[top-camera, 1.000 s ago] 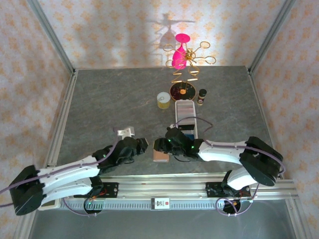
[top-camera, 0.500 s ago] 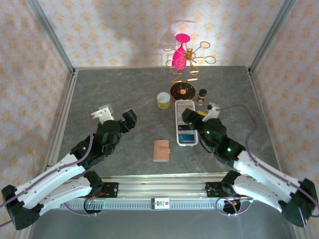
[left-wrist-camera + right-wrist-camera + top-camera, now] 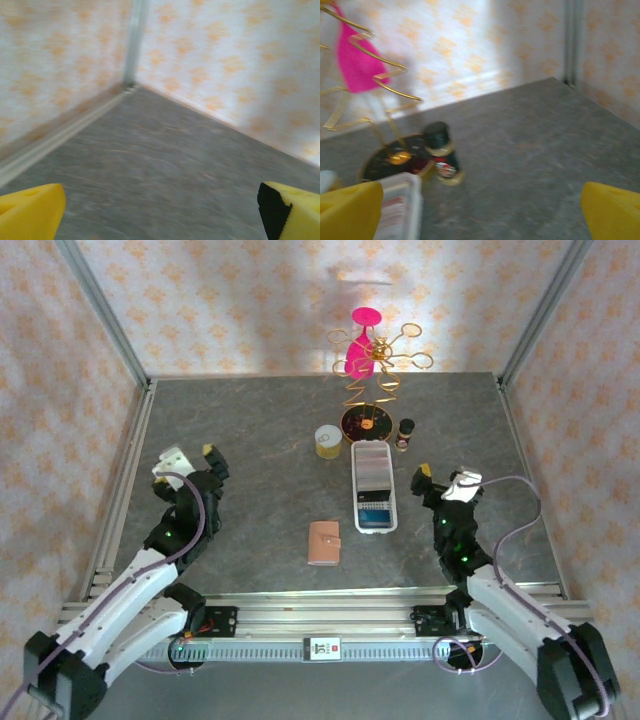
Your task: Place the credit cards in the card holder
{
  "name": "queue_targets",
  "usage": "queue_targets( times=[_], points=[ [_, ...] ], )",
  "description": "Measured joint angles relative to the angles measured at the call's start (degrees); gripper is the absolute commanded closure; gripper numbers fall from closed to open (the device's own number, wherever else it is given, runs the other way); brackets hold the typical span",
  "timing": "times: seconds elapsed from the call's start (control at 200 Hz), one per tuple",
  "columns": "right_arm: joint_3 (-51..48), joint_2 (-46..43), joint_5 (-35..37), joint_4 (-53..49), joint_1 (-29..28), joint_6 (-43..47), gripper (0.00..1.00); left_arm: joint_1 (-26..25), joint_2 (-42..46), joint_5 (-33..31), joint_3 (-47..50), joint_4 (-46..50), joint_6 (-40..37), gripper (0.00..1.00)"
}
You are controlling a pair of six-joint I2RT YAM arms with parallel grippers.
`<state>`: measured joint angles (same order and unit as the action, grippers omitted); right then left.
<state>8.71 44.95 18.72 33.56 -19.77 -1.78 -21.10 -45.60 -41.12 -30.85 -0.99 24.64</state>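
The card holder [image 3: 324, 543], a tan leather wallet, lies folded shut on the grey table, near the front and between the two arms. A blue credit card [image 3: 375, 517] lies in the near end of the long white tray [image 3: 356, 480]. My left gripper [image 3: 190, 465] is raised at the left, well away from the wallet. Its yellow fingertips [image 3: 30, 212] stand wide apart, open over bare table. To the right of the tray my right gripper [image 3: 445, 485] is open too, its yellow pads [image 3: 612, 212] at the frame's edges with nothing between them.
Behind the tray stand a small dark bottle [image 3: 405, 433] [image 3: 440, 152], a black round base with a gold wire stand [image 3: 365, 422], a pink glass [image 3: 360, 350] and a yellowish jar [image 3: 328, 441]. Patterned walls and metal rails enclose the table.
Both arms have pulled back from the card holder to their own sides and risen. Both grippers have opened. The wallet stays shut where it lay.
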Motion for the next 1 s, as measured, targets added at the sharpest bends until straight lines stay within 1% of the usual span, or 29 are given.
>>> queue_targets(
  times=[0.06, 0.135, 0.22, 0.28, 0.37, 0.44, 0.566, 0.691, 0.791, 0.921, 1.001],
  points=[
    [-1.1, 2.9, -2.3, 2.1, 3.9, 0.6, 0.00, 5.5, -1.5, 1.3, 2.0, -2.9, -1.0, 0.01],
    [-1.3, 6.3, -5.4, 4.9, 7.4, 1.3, 0.00, 10.7, -3.1, 3.8, 5.0, -7.0, -2.8, 0.01],
    [-1.4, 10.3, -8.3, 9.0, 10.2, 1.9, 0.00, 14.5, -4.7, 6.6, 8.4, -11.7, -5.0, 0.01],
    [-1.7, 13.2, -10.0, 12.5, 11.5, 1.9, 0.00, 16.2, -5.8, 8.2, 10.8, -15.9, -6.5, 0.01],
    [-1.9, 18.8, -11.7, 17.6, 12.4, 2.4, 0.00, 17.1, -8.1, 10.3, 15.6, -25.3, -9.6, 0.01],
    [-1.8, 22.5, -13.0, 20.0, 12.5, 3.3, 0.00, 17.1, -11.5, 10.4, 18.9, -31.6, -11.1, 0.01],
    [-1.7, 27.0, -16.0, 24.7, 12.5, 5.4, 0.00, 18.3, -19.5, 10.7, 20.4, -38.0, -13.0, 0.00],
    [-1.0, 31.0, -17.7, 29.6, 12.5, 7.3, 0.00, 20.0, -24.4, 12.9, 20.4, -43.9, -15.1, 0.00],
    [-0.1, 35.1, -18.6, 32.7, 12.5, 8.3, 0.00, 20.8, -28.2, 17.1, 20.5, -52.7, -17.7, 0.00],
    [0.4, 36.0, -20.0, 34.1, 14.2, 8.4, 0.00, 21.0, -31.0, 22.7, 18.9, -56.1, -19.5, 0.00],
    [0.9, 39.1, -20.5, 37.0, 15.4, 8.2, 0.00, 21.3, -33.0, 26.9, 18.4, -59.3, -19.9, 0.01]
  ],
)
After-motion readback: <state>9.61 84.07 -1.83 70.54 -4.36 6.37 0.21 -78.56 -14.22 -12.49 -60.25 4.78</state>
